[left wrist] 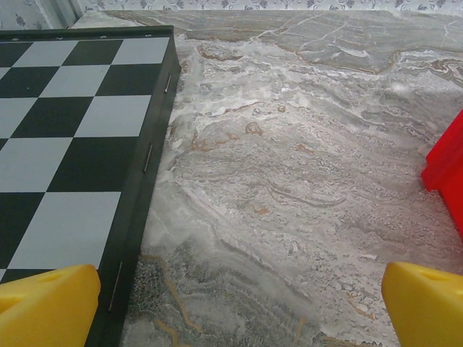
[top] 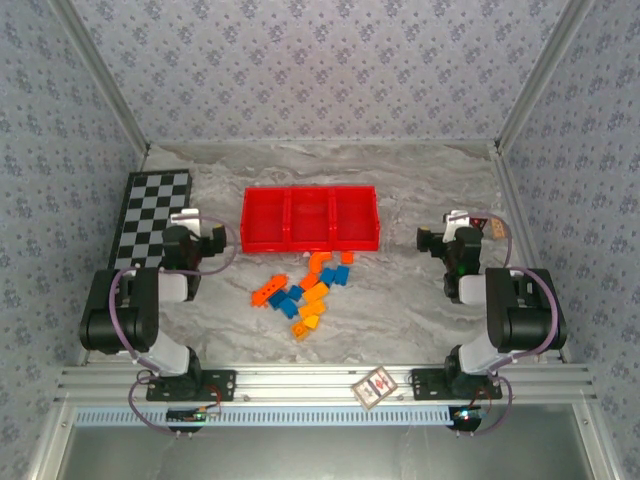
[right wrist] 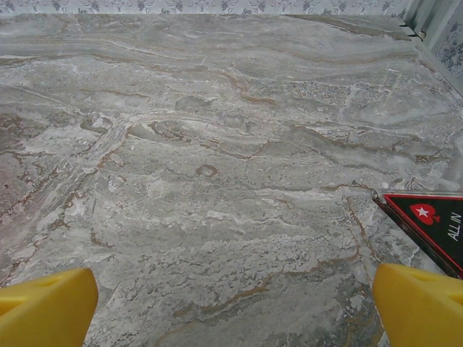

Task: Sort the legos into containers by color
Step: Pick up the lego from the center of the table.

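Observation:
The legos (top: 305, 290) lie in a loose pile of orange, yellow-orange and blue bricks on the marble table, just in front of the red tray (top: 310, 218). The curved orange arch (top: 318, 263) is nearest the tray. The tray's three containers stand side by side and look empty. My left gripper (top: 192, 225) hovers left of the tray, open, with yellow fingertips (left wrist: 43, 303) wide apart over bare table and the tray's corner (left wrist: 445, 170) at the right. My right gripper (top: 458, 228) hovers right of the tray, open, fingertips (right wrist: 423, 303) wide apart with nothing between them.
A black-and-white checkered board (top: 150, 215) lies at the far left, its edge (left wrist: 148, 155) close to my left gripper. A black "ALL IN" card (right wrist: 434, 224) lies by my right gripper. A small card box (top: 375, 387) sits on the front rail. Patterned walls enclose the table.

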